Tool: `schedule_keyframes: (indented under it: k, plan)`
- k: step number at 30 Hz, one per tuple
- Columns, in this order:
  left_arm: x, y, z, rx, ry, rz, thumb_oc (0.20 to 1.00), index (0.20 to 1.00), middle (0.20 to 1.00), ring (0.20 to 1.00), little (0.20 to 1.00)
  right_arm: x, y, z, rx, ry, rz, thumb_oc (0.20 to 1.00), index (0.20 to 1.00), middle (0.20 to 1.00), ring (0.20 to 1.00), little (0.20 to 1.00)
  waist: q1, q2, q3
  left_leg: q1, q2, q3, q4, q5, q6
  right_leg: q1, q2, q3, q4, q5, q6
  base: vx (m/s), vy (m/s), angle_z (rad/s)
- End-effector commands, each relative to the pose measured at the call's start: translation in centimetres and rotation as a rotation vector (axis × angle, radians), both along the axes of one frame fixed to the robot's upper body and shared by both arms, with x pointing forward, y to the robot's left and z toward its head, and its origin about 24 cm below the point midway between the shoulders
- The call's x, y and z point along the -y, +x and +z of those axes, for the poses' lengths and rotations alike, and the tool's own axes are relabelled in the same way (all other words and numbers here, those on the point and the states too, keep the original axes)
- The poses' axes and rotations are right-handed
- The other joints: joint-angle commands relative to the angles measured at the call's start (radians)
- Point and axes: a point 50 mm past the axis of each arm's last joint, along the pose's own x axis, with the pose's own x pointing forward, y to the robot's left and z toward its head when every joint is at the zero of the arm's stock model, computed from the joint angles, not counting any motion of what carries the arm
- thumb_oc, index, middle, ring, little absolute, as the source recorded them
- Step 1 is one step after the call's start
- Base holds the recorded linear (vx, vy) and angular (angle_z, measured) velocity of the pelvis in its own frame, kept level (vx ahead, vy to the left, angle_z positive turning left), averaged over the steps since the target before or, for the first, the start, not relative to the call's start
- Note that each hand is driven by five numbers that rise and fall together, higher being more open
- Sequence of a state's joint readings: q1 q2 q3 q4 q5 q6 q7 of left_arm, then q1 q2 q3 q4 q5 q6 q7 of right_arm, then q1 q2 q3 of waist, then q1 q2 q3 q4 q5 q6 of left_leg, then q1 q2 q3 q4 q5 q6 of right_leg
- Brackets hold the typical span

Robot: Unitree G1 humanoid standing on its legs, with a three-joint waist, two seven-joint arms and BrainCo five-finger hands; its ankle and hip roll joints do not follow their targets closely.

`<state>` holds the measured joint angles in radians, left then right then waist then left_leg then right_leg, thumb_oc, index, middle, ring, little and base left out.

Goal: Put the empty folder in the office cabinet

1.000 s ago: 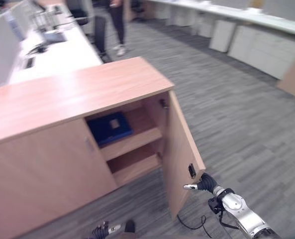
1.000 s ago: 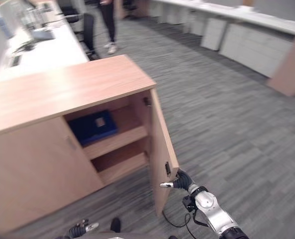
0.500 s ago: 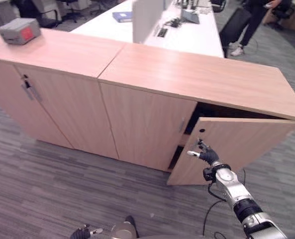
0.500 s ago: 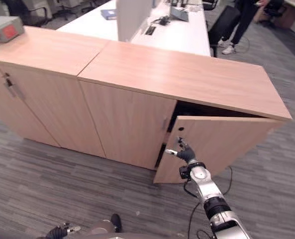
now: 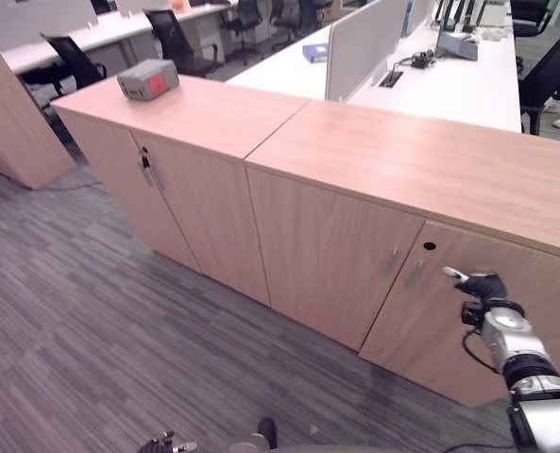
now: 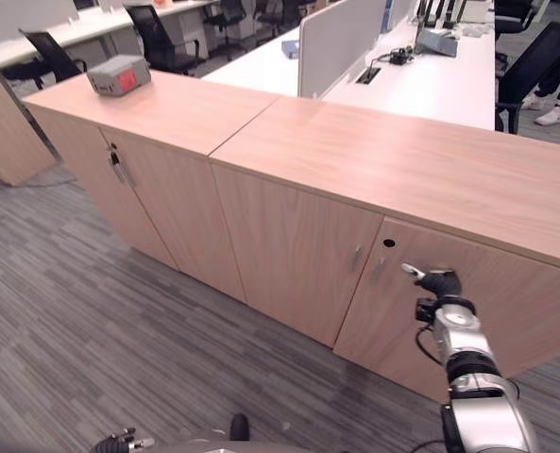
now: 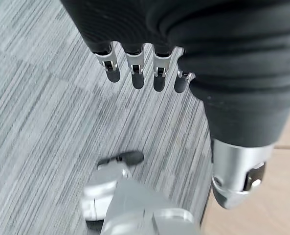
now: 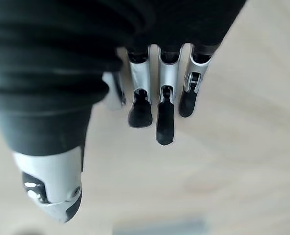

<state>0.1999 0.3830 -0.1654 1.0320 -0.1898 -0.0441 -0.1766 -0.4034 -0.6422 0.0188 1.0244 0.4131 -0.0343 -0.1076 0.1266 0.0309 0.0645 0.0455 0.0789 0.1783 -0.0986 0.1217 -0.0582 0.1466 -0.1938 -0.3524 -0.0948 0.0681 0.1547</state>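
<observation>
The right robot hand (image 6: 437,282) rests straight-fingered, holding nothing, against the office cabinet (image 6: 355,179)'s right-hand door (image 6: 468,302), near its top corner by the handle (image 6: 378,270); the door looks flush, so the step reads as a final press: push flat and square close to the handle edge, keep fingers clear of the seam, then draw straight back; the folder cannot be seen, presumably behind that door. The left robot hand (image 7: 140,73) hangs relaxed above the carpet. Counted: four cabinet doors in view, two robot hands, one grey box (image 5: 148,79) at the far left corner of the top.
</observation>
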Motion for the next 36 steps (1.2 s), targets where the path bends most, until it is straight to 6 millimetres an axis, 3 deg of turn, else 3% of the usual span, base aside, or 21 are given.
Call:
schedule_keyframes:
  k: [1, 7, 11, 12, 13, 15, 16, 20, 22, 24, 31, 36]
  plan:
    - [-0.4, 3.6, 0.9, 0.100, -0.001, -0.039, 1.000, 1.000, 1.000, 1.000, 1.000, 1.4, 4.4, 7.9, 0.254, -0.070, -0.010, 1.000, 1.000, 1.000, 1.000, 1.000, 0.037, -0.032, 0.012, 0.026, 0.103, -0.038, 0.063, -0.094, -0.087, 0.041, -0.037, -0.053, 0.042, -0.072, 0.054, 0.02, -0.096, 0.00]
    - [0.4, 3.3, 0.6, 0.088, -0.030, -0.041, 1.000, 1.000, 1.000, 1.000, 1.000, 2.0, 4.9, 9.0, 0.214, -0.113, -0.003, 1.000, 1.000, 1.000, 1.000, 1.000, 0.033, -0.012, 0.010, 0.046, 0.122, -0.040, 0.039, -0.075, -0.106, 0.057, -0.015, -0.060, 0.017, -0.079, 0.043, 0.00, -0.067, -0.01]
    - [0.3, 2.7, 0.3, 0.063, -0.028, -0.022, 1.000, 1.000, 1.000, 1.000, 1.000, 0.7, 5.4, 8.4, 0.208, -0.104, 0.048, 1.000, 1.000, 1.000, 1.000, 1.000, 0.022, -0.001, 0.007, 0.056, 0.127, -0.029, 0.033, -0.071, -0.110, 0.058, -0.012, -0.055, 0.012, -0.079, 0.041, 0.00, -0.002, -0.01]
    - [0.3, 2.6, 0.2, 0.060, -0.028, -0.007, 1.000, 1.000, 1.000, 1.000, 1.000, -0.5, 5.8, 7.9, 0.223, -0.090, 0.087, 1.000, 1.000, 1.000, 1.000, 1.000, 0.013, 0.002, 0.006, 0.060, 0.129, -0.022, 0.032, -0.072, -0.110, 0.056, -0.011, -0.051, 0.011, -0.078, 0.040, -0.01, 0.011, -0.08]
    - [0.5, 2.6, 0.1, 0.064, -0.029, 0.015, 1.000, 1.000, 1.000, 1.000, 1.000, -2.8, 5.9, 6.2, 0.239, -0.044, 0.157, 1.000, 1.000, 1.000, 1.000, 1.000, -0.002, 0.008, 0.009, 0.063, 0.128, -0.014, 0.031, -0.074, -0.108, 0.048, -0.013, -0.041, 0.012, -0.075, 0.039, -0.01, 0.029, -0.13]
    - [0.7, 2.4, 0.0, 0.065, -0.034, 0.044, 1.000, 1.000, 1.000, 1.000, 1.000, -5.4, 5.0, 4.0, 0.250, 0.005, 0.232, 1.000, 1.000, 1.000, 1.000, 1.000, -0.018, 0.011, 0.010, 0.067, 0.129, -0.003, 0.031, -0.078, -0.106, 0.042, -0.015, -0.031, 0.013, -0.073, 0.039, -0.01, 0.036, -0.13]
    - [0.7, 2.4, 0.0, 0.065, -0.034, 0.043, 1.000, 1.000, 1.000, 1.000, 1.000, -5.4, 5.0, 4.0, 0.249, 0.005, 0.231, 1.000, 1.000, 1.000, 1.000, 1.000, -0.018, 0.010, 0.009, 0.067, 0.129, -0.002, 0.031, -0.078, -0.106, 0.042, -0.015, -0.030, 0.013, -0.073, 0.039, -0.01, 0.032, -0.13]
    - [1.2, 2.3, -0.3, 0.070, -0.051, 0.087, 1.000, 1.000, 1.000, 1.000, 1.000, -9.3, 0.0, -1.8, 0.148, 0.087, 0.357, 1.000, 1.000, 1.000, 1.000, 1.000, -0.064, 0.015, 0.019, 0.073, 0.127, 0.019, 0.032, -0.088, -0.100, 0.022, -0.024, -0.009, 0.020, -0.065, 0.041, -0.02, 0.062, -0.16]
    - [1.3, 2.4, -0.3, 0.074, -0.048, 0.071, 1.000, 1.000, 1.000, 1.000, 1.000, -11.1, -5.3, -6.5, -0.049, 0.115, 0.442, 1.000, 1.000, 1.000, 1.000, 1.000, -0.104, 0.012, 0.019, 0.083, 0.121, 0.039, 0.028, -0.099, -0.095, 0.007, -0.035, 0.016, 0.021, -0.053, 0.046, -0.03, 0.106, -0.28]
    - [1.2, 2.6, -0.2, 0.081, -0.042, 0.062, 1.000, 1.000, 1.000, 1.000, 1.000, -12.2, -8.8, -9.9, -0.236, 0.138, 0.482, 1.000, 1.000, 1.000, 1.000, 1.000, -0.128, 0.005, 0.024, 0.089, 0.116, 0.059, 0.027, -0.106, -0.091, -0.009, -0.043, 0.035, 0.024, -0.040, 0.051, -0.06, 0.097, -0.36]
    - [1.4, 2.7, -0.2, 0.089, -0.038, 0.072, 1.000, 1.000, 1.000, 1.000, 1.000, -13.0, -13.1, -14.0, -0.496, 0.197, 0.473, 1.000, 1.000, 1.000, 1.000, 1.000, -0.143, -0.012, 0.034, 0.105, 0.106, 0.097, 0.032, -0.118, -0.079, -0.035, -0.055, 0.075, 0.031, -0.018, 0.058, -0.03, 0.046, -0.28]
    - [1.7, 2.8, -0.3, 0.091, -0.037, 0.047, 1.000, 1.000, 1.000, 1.000, 1.000, -12.9, -13.7, -14.6, -0.539, 0.215, 0.445, 1.000, 1.000, 1.000, 1.000, 1.000, -0.141, -0.018, 0.035, 0.111, 0.097, 0.108, 0.031, -0.123, -0.074, -0.038, -0.066, 0.077, 0.029, -0.007, 0.066, -0.02, 0.030, -0.12]
